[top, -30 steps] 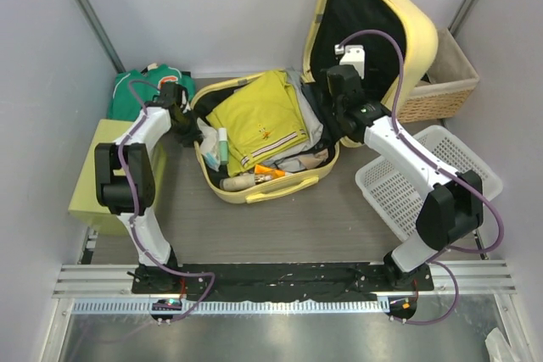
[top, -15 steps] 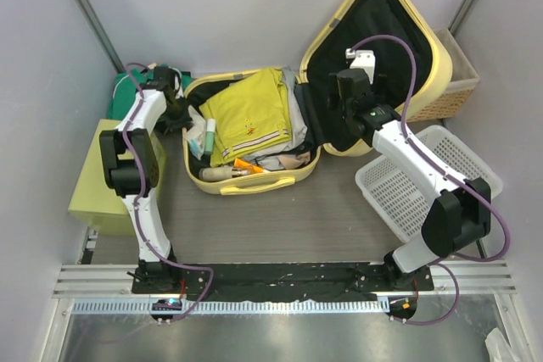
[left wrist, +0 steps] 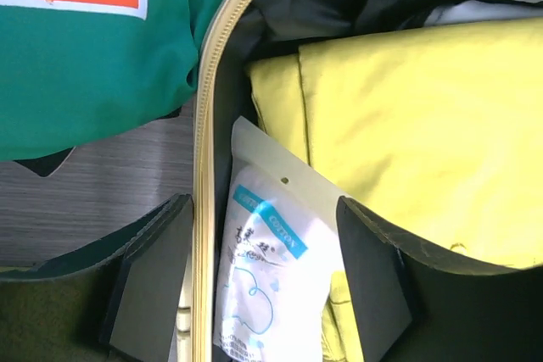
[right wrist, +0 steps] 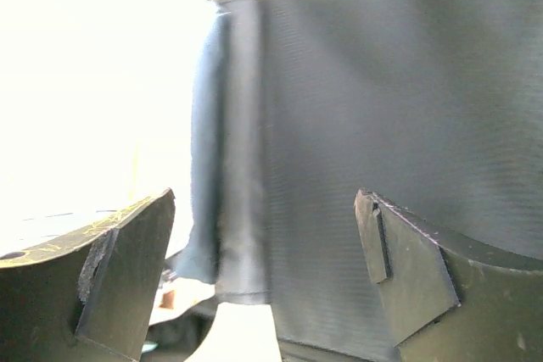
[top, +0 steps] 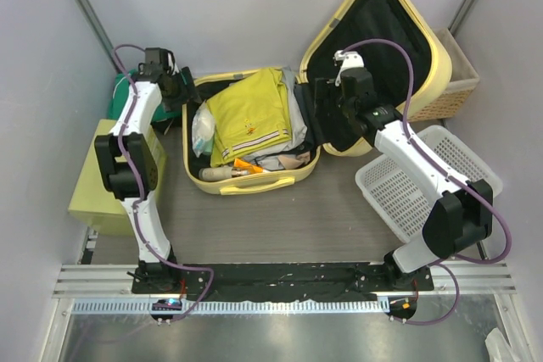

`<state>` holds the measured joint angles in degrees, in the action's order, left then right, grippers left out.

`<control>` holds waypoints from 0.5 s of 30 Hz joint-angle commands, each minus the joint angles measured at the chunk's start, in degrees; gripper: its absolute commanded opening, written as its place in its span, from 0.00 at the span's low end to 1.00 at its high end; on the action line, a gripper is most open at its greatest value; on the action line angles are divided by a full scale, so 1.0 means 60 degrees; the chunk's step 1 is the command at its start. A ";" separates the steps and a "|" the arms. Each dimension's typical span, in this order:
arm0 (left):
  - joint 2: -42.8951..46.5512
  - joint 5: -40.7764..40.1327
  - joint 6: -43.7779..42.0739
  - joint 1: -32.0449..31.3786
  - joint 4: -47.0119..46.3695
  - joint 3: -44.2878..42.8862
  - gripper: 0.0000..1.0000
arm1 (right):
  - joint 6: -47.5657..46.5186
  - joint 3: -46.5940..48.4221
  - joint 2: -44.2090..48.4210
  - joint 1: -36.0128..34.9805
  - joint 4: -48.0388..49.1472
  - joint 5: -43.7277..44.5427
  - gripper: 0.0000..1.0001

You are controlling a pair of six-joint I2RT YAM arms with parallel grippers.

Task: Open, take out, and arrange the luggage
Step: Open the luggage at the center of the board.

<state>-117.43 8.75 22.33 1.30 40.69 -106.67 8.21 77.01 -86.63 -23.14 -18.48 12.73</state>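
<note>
Evidently the opening step is done. Over the last second the lid (top: 424, 48) of the luggage (top: 254, 186) has dropped from near-upright to leaning back toward 2 o'clock, and the shell has slid slightly toward 9 o'clock. It lies mid-way across the counter (top: 280, 226), packed with a yellow garment (top: 250, 112).

The right hand (top: 327, 109) is spread wide against the black lining (right wrist: 407, 82), gripping nothing. The left hand (top: 174, 84) has pulled up to the shell's 10 o'clock corner, fingers apart and empty. It straddles the zipper rim above a white cotton pouch (left wrist: 271, 269).

Unpacking likely comes next, and the pouch looks the nearest pick.
</note>
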 commanded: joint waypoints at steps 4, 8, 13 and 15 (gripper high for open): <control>0.1391 0.0064 0.0073 0.0018 -0.0437 0.0873 0.75 | 0.0668 0.0362 -0.0077 -0.0172 -0.0435 -0.0951 0.89; 0.1948 -0.0271 -0.0219 -0.0114 -0.0512 0.1606 0.75 | 0.0552 0.0567 -0.0502 -0.0582 -0.0743 -0.0263 0.88; 0.2242 -0.1077 -0.0630 -0.0404 -0.0089 0.2148 0.74 | 0.0639 0.1181 -0.1424 -0.0860 -0.1270 0.0178 0.88; 0.2271 -0.1312 -0.0688 -0.0436 0.0044 0.2323 0.73 | 0.0610 0.1475 -0.1805 -0.0948 -0.1649 0.0222 0.88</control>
<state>-106.74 5.08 20.53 0.25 39.94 -94.26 11.16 80.77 -94.41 -27.79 -24.77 11.66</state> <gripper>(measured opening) 0.739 0.878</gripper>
